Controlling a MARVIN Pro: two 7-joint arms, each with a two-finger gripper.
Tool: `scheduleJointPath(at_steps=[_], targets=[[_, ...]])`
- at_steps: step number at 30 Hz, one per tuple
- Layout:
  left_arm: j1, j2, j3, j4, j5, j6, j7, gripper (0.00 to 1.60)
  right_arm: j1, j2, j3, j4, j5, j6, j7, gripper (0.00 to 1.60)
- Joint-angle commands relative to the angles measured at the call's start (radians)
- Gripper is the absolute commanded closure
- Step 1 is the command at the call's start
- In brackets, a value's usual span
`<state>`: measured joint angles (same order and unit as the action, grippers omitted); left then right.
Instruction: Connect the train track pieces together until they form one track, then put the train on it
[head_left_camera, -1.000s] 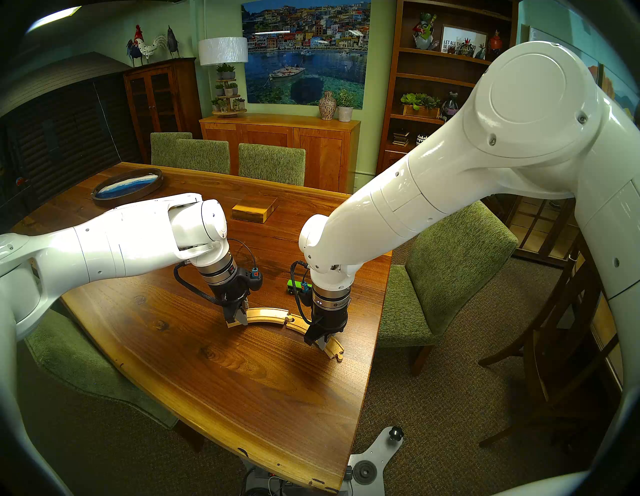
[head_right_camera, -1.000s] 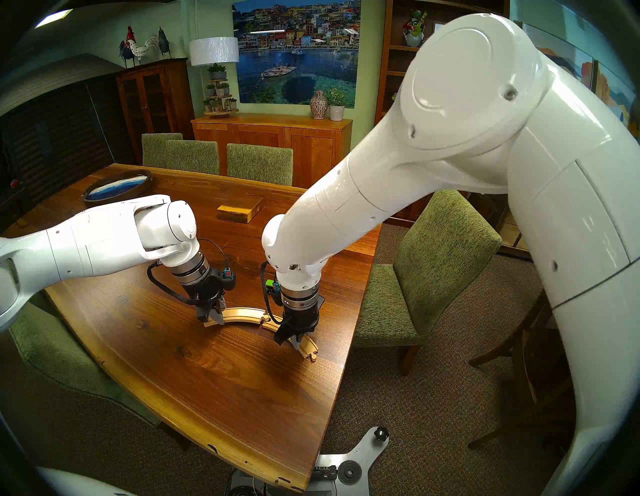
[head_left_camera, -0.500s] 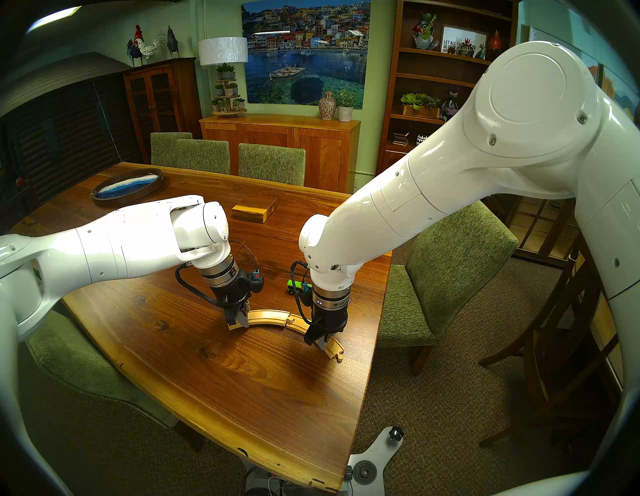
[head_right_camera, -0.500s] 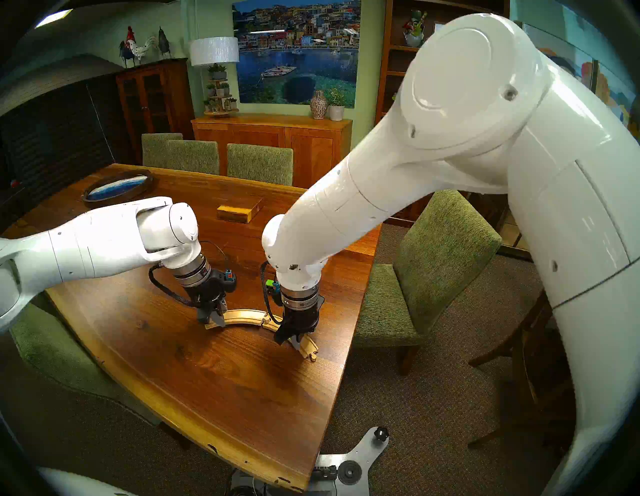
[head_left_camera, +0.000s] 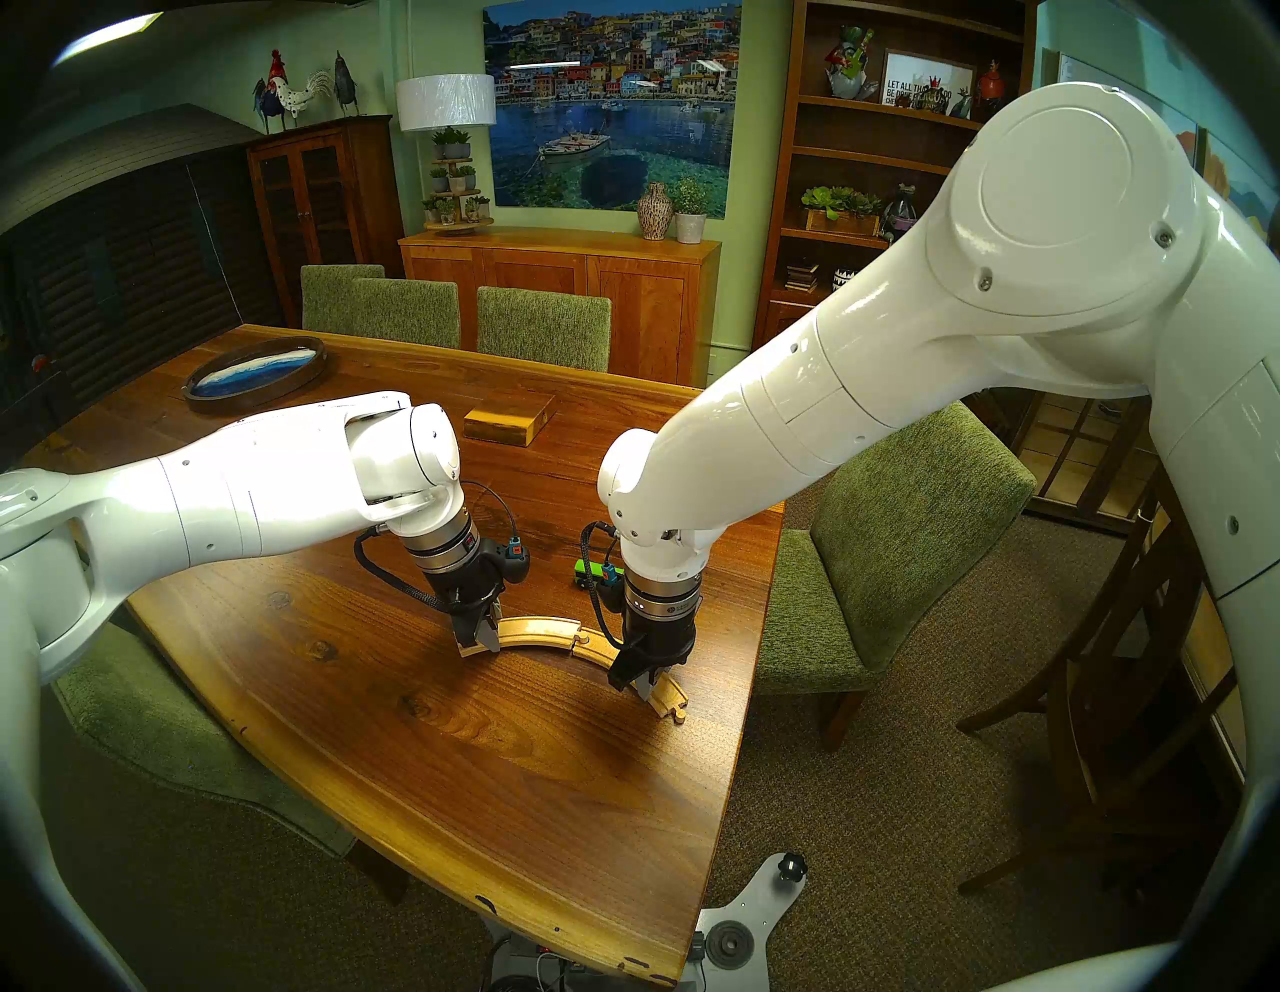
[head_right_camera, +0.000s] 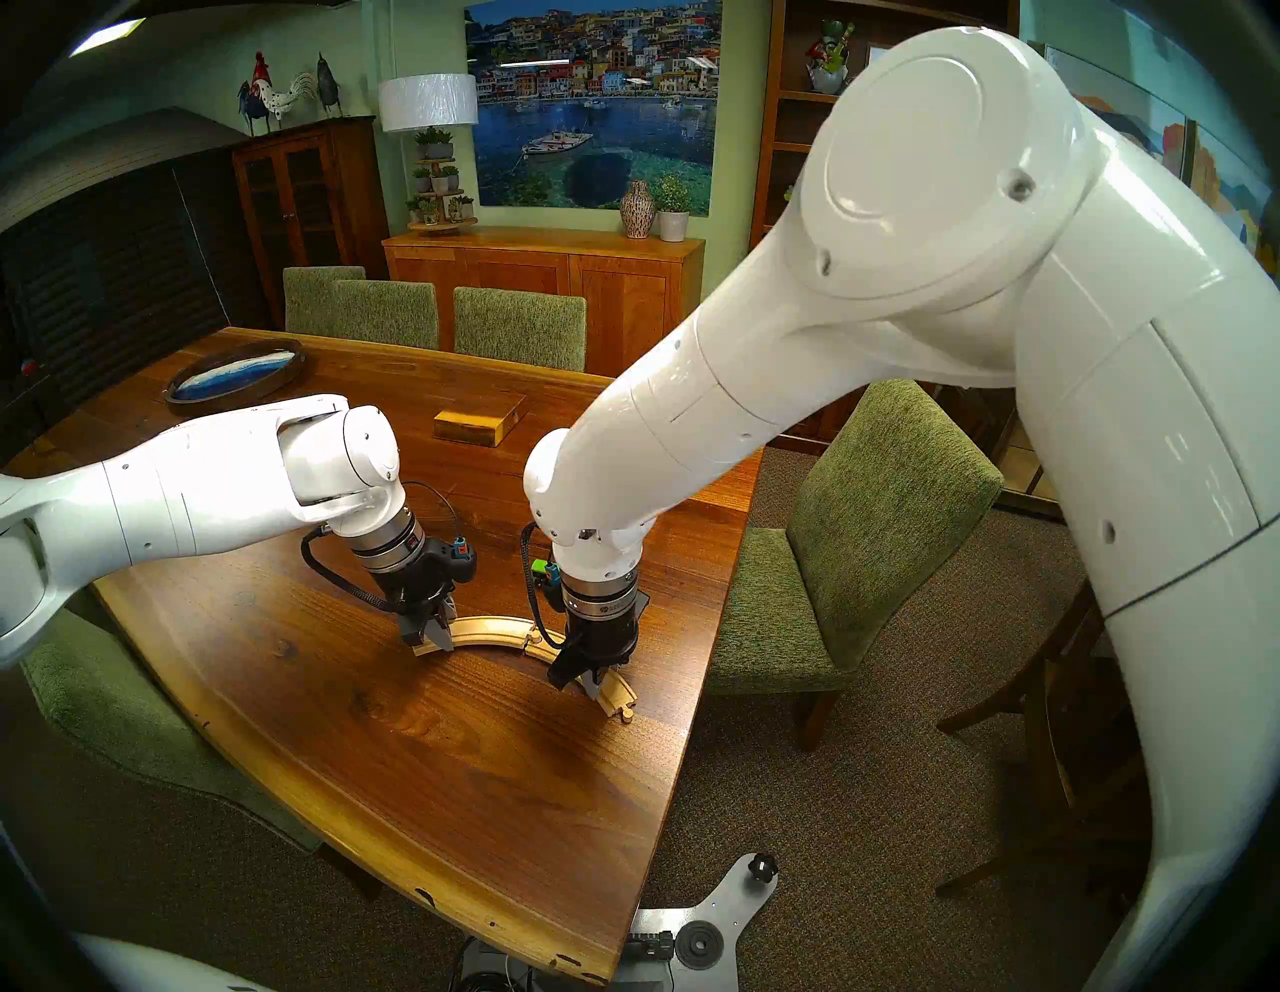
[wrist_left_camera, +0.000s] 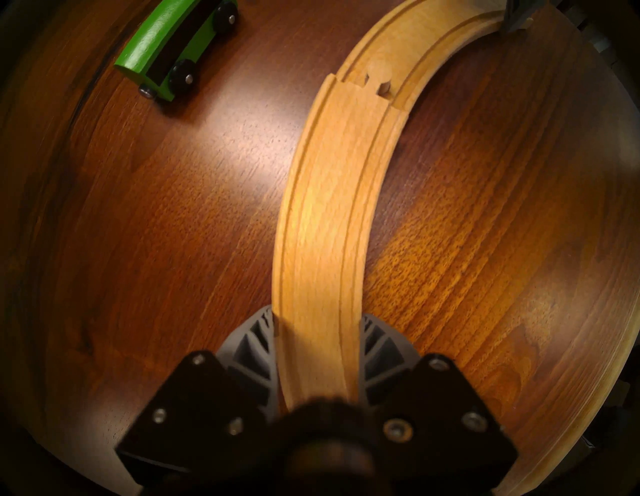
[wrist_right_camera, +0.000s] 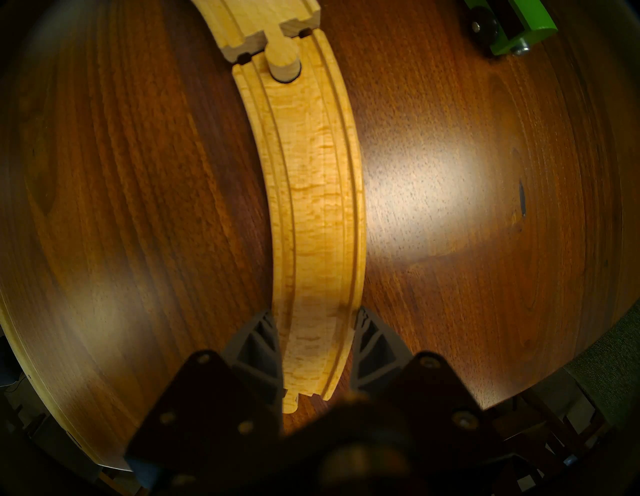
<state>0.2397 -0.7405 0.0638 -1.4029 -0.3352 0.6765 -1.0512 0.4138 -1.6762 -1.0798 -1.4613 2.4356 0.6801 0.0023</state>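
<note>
Two pale curved train track pieces lie end to end on the wooden table (head_left_camera: 485, 762). My left gripper (head_left_camera: 478, 641) is shut on the left track piece (head_left_camera: 537, 630) near its outer end, its fingers (wrist_left_camera: 258, 346) pressing both sides. My right gripper (head_left_camera: 641, 682) is shut on the right track piece (head_left_camera: 596, 648) near its near end. The left piece's round peg (wrist_right_camera: 282, 59) is over the right piece's socket, with a thin uneven gap at the joint (wrist_left_camera: 379, 81). The green train (head_left_camera: 589, 571) stands on the table behind the joint, partly hidden by my right wrist.
A yellow-brown wooden box (head_left_camera: 509, 422) lies further back on the table, and an oval tray (head_left_camera: 253, 374) sits at the far left. The table's right edge (head_left_camera: 751, 665) runs close to the right track piece. Green chairs (head_left_camera: 900, 540) surround the table.
My left gripper has slid a little to the right with its track piece, bringing the peg over the socket. The right arm and the train have stayed still.
</note>
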Motion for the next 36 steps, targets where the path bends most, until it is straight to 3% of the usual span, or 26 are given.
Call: scheduleJointPath(at_steps=[1, 6, 7, 8, 9, 10, 28, 36], targets=[[-0.039, -0.003, -0.027, -0.001, -0.007, -0.003, -0.01, 1.6, 0.0, 0.0, -0.006, 0.001, -0.002, -0.004, -0.009, 1.6], [-0.041, -0.005, -0.024, 0.004, -0.009, -0.008, -0.023, 1.6, 0.0, 0.0, -0.007, 0.001, -0.002, -0.004, -0.008, 1.6], [-0.04, -0.005, -0.025, 0.005, -0.01, -0.01, -0.025, 1.22, 0.0, 0.0, -0.007, 0.001, -0.002, -0.004, -0.008, 1.6], [-0.04, -0.005, -0.025, 0.006, -0.01, -0.01, -0.025, 0.1, 0.0, 0.0, -0.007, 0.001, -0.002, -0.004, -0.008, 1.6], [-0.04, -0.005, -0.025, 0.006, -0.01, -0.01, -0.025, 0.1, 0.0, 0.0, -0.007, 0.001, -0.002, -0.004, -0.008, 1.6], [-0.039, -0.005, -0.026, 0.006, -0.011, -0.011, -0.026, 0.0, 0.0, 0.0, -0.007, 0.001, -0.002, -0.004, -0.008, 1.6], [-0.077, 0.029, -0.081, 0.009, -0.054, -0.044, -0.083, 0.0, 0.0, 0.0, -0.007, 0.001, -0.003, -0.003, -0.007, 1.6], [-0.09, 0.024, -0.064, 0.029, -0.03, -0.096, -0.132, 0.0, 0.0, 0.0, -0.007, 0.001, -0.002, -0.004, -0.008, 1.6]])
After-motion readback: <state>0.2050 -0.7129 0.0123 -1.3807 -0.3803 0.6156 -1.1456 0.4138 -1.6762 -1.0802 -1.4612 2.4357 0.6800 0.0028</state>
